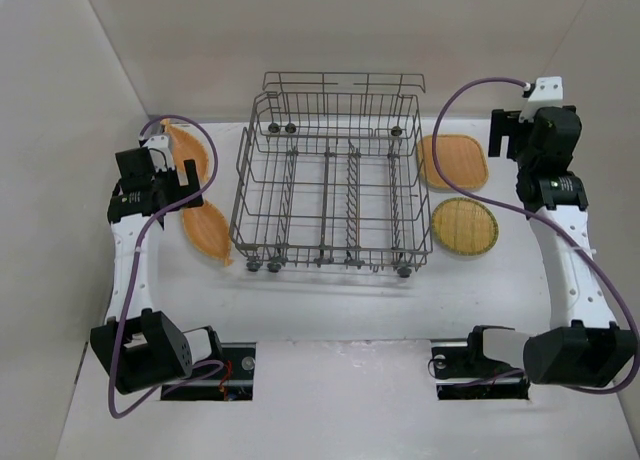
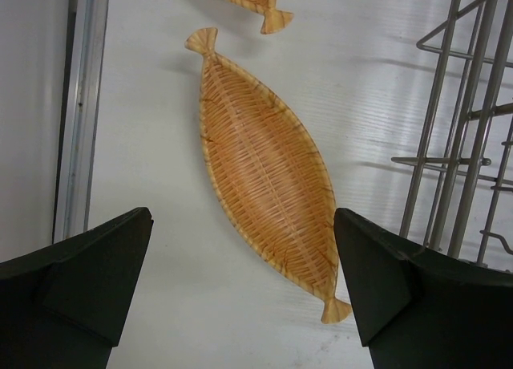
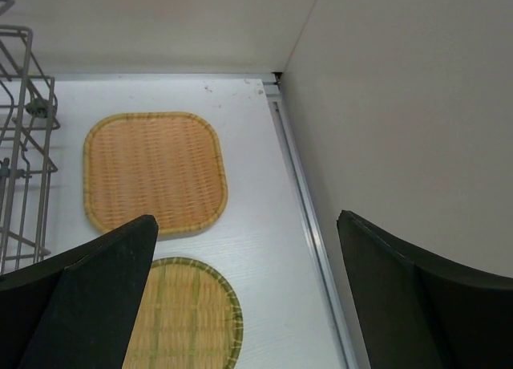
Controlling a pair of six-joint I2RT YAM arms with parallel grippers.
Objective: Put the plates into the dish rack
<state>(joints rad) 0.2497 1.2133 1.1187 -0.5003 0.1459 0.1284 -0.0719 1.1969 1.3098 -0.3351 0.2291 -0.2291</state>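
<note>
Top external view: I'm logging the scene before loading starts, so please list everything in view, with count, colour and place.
dish rack: one, grey wire, table centre, no plates in it
leaf-shaped plates: two, orange-tan, flat on the table left of the rack
rounded-rectangular plate: one, orange-tan, right of the rack, farther back
round plate: one, yellowish, right of the rack, nearer
table: one, white
cables: two, purple, one along each arm
left gripper: black, open, above a leaf-shaped plate
right gripper: black, open, by the right-hand plates
</note>
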